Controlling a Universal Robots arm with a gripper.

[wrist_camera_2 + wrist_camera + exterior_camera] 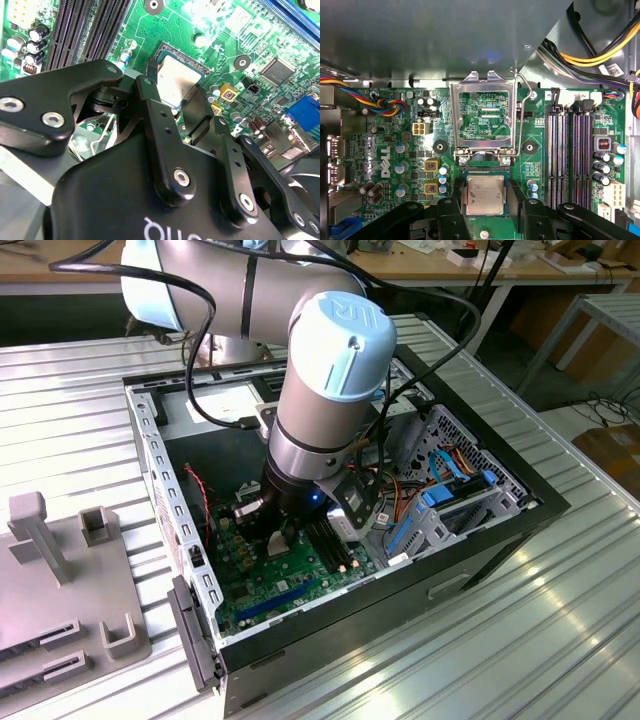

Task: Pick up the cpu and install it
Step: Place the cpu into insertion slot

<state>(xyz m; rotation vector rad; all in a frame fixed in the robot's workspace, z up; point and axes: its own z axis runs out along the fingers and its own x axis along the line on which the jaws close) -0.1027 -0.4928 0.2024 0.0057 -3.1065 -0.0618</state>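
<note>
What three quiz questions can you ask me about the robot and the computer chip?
1. True or false: the metal socket frame is folded shut over the cpu.
2. Which thing is nearest the gripper? A: the cpu. B: a yellow cable. C: a blue plug.
3. Fill in the gap: the motherboard under the cpu is coloured ____.

Key: 1 false, the frame stands open beside the cpu. 2 A. 3 green.
</note>
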